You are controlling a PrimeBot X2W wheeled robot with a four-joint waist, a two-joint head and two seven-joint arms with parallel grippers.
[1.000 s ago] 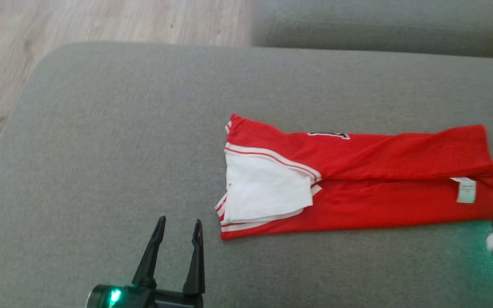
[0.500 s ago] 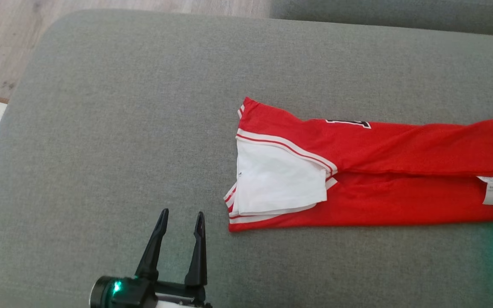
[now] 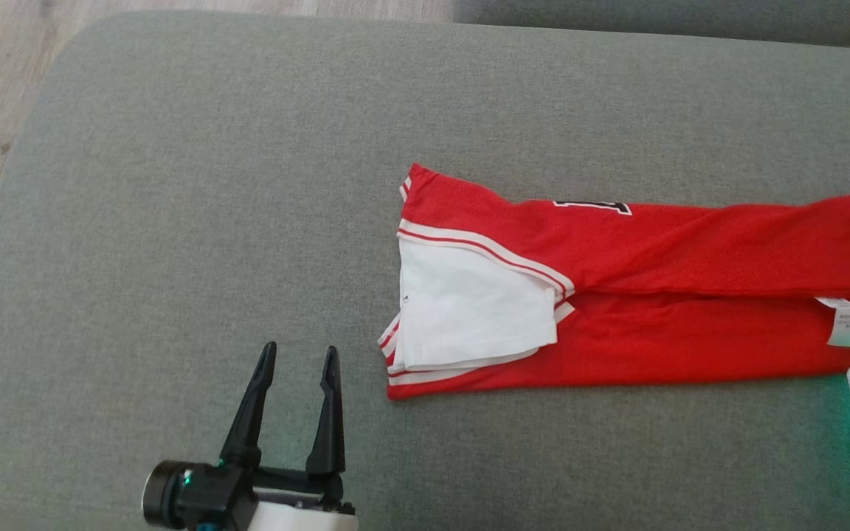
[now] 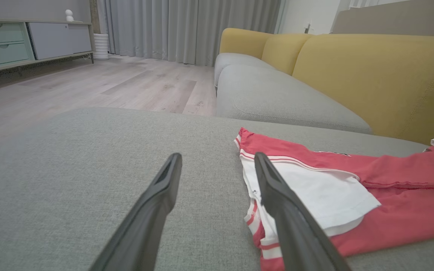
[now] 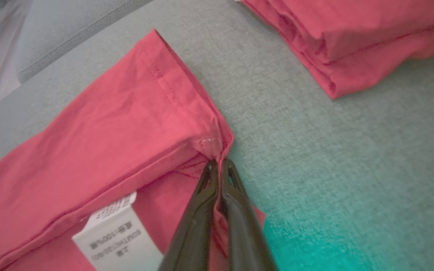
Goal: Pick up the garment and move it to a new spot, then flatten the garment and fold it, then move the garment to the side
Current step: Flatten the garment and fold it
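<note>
Garment (image 3: 690,243) smooth cloth; cushion (image 3: 174,184) coarse woven fabric (both matt).

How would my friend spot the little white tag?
Find the big grey cushion, then the long red shirt on it. At the shirt's right end, by the right pincer, sits a small white tag with printed writing; the other white patch is far bigger.

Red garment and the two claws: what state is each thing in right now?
Red garment: folded into a long strip, flat on the cushion.
Right gripper: shut on the garment's hem corner.
Left gripper: open, empty, apart from the garment.
Second red garment: folded, lying apart.
</note>
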